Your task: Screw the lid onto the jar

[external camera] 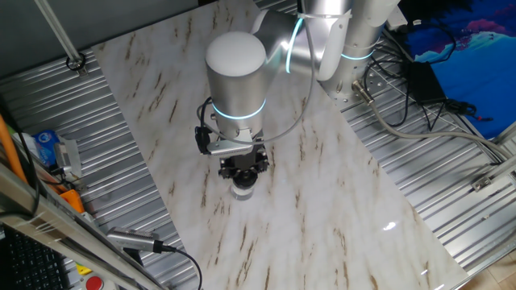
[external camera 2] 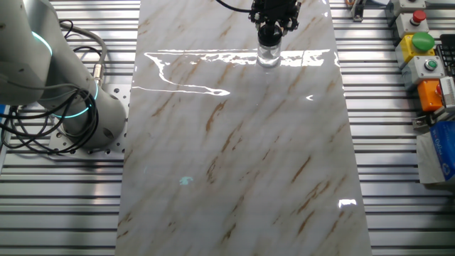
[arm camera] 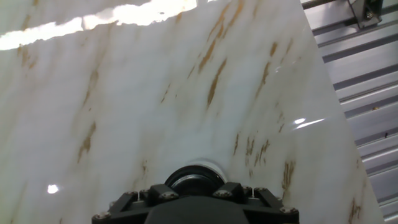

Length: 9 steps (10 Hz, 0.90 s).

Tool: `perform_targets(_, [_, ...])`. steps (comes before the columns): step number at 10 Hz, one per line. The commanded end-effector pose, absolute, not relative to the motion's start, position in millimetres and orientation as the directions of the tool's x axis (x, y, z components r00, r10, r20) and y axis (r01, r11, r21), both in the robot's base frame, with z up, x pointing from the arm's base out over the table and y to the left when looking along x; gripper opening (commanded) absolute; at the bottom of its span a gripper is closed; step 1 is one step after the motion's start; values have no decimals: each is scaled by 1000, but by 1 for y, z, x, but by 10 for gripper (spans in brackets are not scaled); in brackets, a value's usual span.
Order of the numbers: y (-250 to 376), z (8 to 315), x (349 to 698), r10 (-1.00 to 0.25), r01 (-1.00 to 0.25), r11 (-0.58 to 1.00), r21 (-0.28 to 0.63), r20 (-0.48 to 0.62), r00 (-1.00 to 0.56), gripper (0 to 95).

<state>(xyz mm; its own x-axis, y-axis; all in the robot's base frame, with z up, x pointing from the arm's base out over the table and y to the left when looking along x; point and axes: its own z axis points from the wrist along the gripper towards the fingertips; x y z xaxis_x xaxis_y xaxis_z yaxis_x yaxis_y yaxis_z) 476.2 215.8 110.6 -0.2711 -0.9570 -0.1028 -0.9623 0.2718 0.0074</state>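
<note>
The jar (external camera: 243,190) (external camera 2: 269,54) is small, clear glass, and stands upright on the marble board, directly under my hand. My gripper (external camera: 243,176) (external camera 2: 271,32) points straight down over its mouth. In the hand view the round black lid (arm camera: 194,179) sits between my black fingers (arm camera: 158,191), and a pale arc of the jar's rim (arm camera: 202,165) shows just beyond it. The gripper (arm camera: 194,186) is shut on the lid, which rests on top of the jar. My hand does not hide the seam between the two.
The marble board (external camera 2: 234,156) lies on a ribbed metal table. The robot base (external camera 2: 78,107) with cables stands at one side. A box of buttons (external camera 2: 419,43) sits past the opposite edge. A handheld tool (external camera: 129,240) and a blue carton (external camera: 47,145) lie off the board.
</note>
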Motion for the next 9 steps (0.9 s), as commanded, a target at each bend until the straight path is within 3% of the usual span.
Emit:
perform_targets(1, [216, 104, 476, -959, -964, 266, 6, -104, -265, 760])
perform_targets(2, [216, 104, 476, -960, -966, 260, 2, -107, -259, 950])
perform_targets(9, [217, 108, 476, -958, -964, 265, 5, -111, -264, 950])
